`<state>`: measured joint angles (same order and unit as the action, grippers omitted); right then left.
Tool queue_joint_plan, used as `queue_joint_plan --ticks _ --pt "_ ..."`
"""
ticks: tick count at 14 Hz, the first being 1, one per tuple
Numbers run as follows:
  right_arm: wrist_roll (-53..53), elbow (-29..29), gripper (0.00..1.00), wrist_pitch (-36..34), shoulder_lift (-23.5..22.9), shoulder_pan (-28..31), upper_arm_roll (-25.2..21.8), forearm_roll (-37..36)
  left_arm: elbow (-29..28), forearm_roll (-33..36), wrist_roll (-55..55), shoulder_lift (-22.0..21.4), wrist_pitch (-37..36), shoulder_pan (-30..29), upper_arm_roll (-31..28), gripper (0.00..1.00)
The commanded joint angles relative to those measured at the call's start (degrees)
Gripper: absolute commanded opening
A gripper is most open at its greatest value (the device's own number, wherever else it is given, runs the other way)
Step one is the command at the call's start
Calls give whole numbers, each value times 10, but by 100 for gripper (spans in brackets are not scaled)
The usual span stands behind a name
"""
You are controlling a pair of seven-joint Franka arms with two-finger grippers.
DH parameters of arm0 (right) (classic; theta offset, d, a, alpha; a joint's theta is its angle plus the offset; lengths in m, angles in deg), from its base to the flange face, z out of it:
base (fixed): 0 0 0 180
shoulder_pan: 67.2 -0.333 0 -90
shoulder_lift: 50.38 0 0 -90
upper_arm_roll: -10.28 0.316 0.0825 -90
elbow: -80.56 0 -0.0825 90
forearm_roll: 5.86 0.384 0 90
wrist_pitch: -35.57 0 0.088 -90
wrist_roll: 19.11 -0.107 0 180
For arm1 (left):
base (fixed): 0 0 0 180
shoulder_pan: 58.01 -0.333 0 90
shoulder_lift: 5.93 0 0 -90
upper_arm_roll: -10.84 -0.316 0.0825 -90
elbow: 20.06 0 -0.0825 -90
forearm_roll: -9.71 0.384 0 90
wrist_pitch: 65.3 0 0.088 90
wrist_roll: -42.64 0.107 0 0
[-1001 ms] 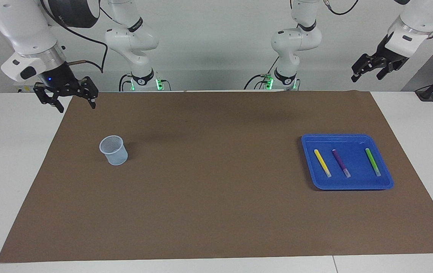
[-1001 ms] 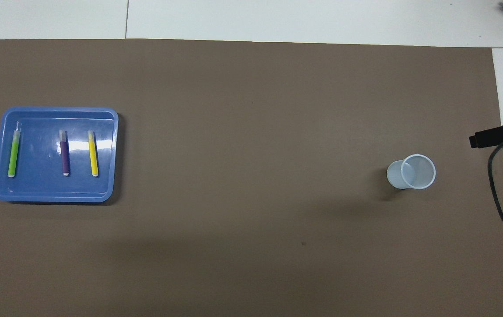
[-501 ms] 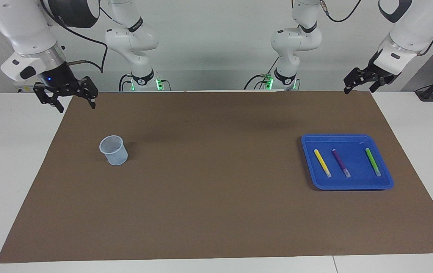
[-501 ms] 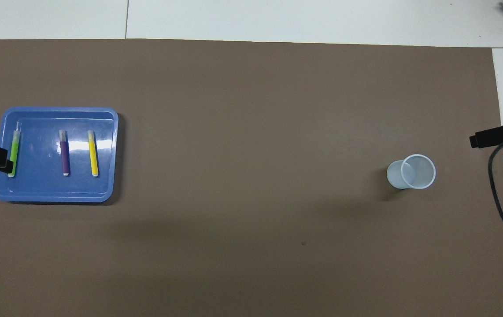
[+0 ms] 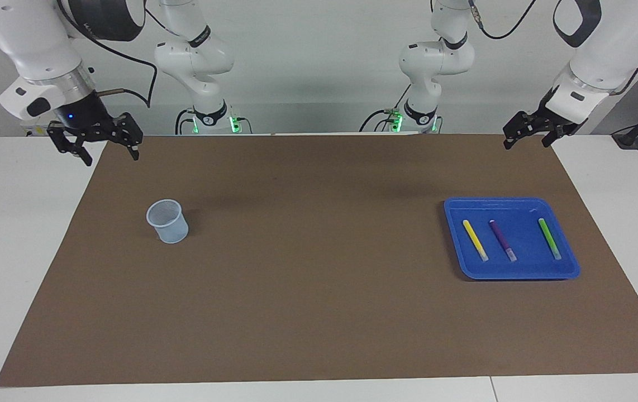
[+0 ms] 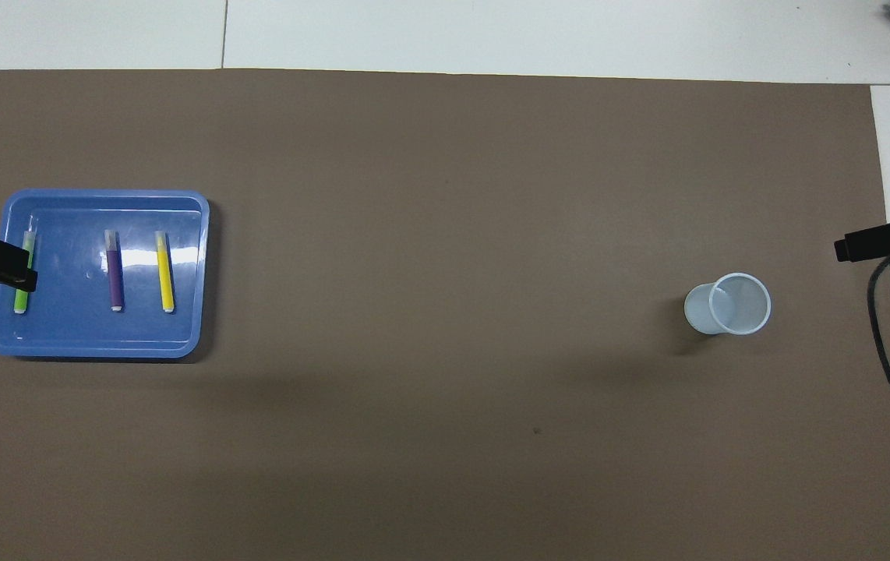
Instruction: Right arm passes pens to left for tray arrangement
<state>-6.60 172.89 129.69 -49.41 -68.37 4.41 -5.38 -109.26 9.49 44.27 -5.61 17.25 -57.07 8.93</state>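
The yellow pen, purple pen and green pen are laid apart in the blue tray, with the wide brown mat bare between it and the pale cup toward 9 o'clock in the facing view. The left gripper is held with fingers apart over the mat's edge at the tray's 12 o'clock. The right gripper is held spread over the mat's corner at the cup's 11 o'clock.

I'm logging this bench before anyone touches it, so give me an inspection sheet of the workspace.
Surface: brown mat on a white table.
Job's things: yellow pen, purple pen and green pen lie apart in the blue tray.
Clutter: pale cup, upright, toward the right arm's end.
Grippers: left gripper open, raised; right gripper open, raised; both hold nothing.
Cables: black cable at the right arm's end.
Surroundings: two further white arms.
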Motion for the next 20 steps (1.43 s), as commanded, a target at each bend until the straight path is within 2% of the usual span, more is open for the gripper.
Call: queue_joint_plan --ticks 1,3,9,20 --pt "-12 -7 100 0 -5 -1 -1 -14 10 -2 -1 -1 -5 -8 1 100" --pt "-12 -7 100 -1 -4 -2 -1 -14 11 0 0 -1 -13 -21 3 100" --pt "-11 -8 100 -2 -4 1 -1 -14 5 -3 0 -11 31 -24 16 100" --pt "-10 -9 100 -1 -5 3 0 -18 9 -8 -1 -11 30 -24 17 100"
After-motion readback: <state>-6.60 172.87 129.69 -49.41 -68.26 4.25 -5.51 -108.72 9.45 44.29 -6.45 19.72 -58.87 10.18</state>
